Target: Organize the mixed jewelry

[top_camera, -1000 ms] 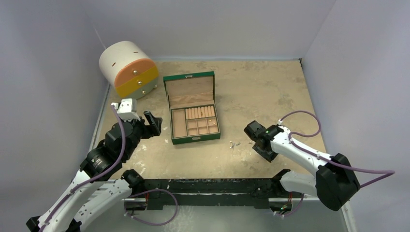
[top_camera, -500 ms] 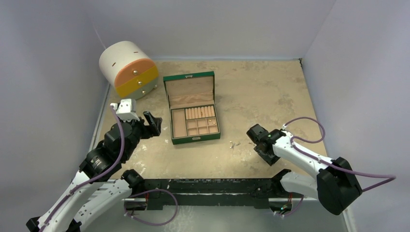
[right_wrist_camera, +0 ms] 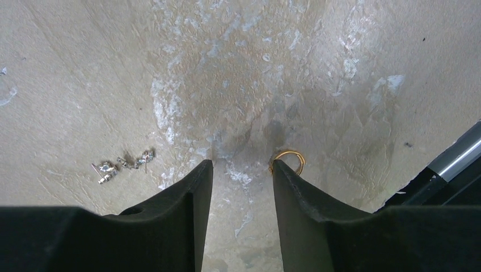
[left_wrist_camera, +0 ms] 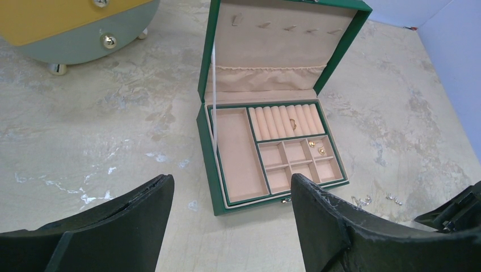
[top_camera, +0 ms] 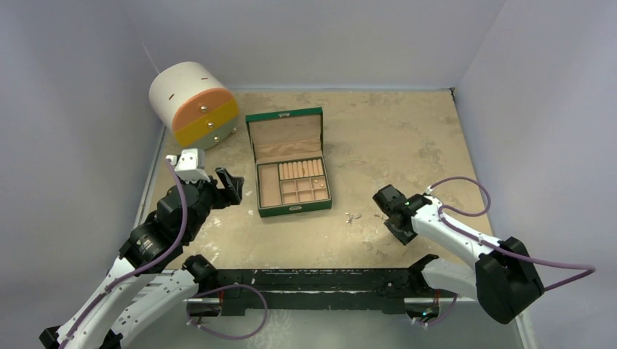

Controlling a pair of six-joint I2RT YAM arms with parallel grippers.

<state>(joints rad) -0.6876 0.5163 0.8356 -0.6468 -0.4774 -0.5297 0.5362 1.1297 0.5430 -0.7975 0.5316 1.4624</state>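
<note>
Hovering wide open and empty, the left fingers [left_wrist_camera: 130, 226] face the green jewelry box [left_wrist_camera: 211, 141] holding small gold pieces [left_wrist_camera: 316, 148]; silver earrings [right_wrist_camera: 122, 164] lie on the table [top_camera: 393, 138], right fingers [right_wrist_camera: 170, 226] parted above it, gold ring [right_wrist_camera: 288, 161] beside one tip.

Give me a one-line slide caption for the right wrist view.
Right gripper open over the table, a gold ring beside one fingertip, small silver pieces lying farther off.

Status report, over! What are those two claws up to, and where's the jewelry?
Left gripper open, empty, beside green jewelry box. Right gripper open, low over table; small gold ring just outside its fingertip. Silver earrings loose nearby. No obstruction seen.
</note>
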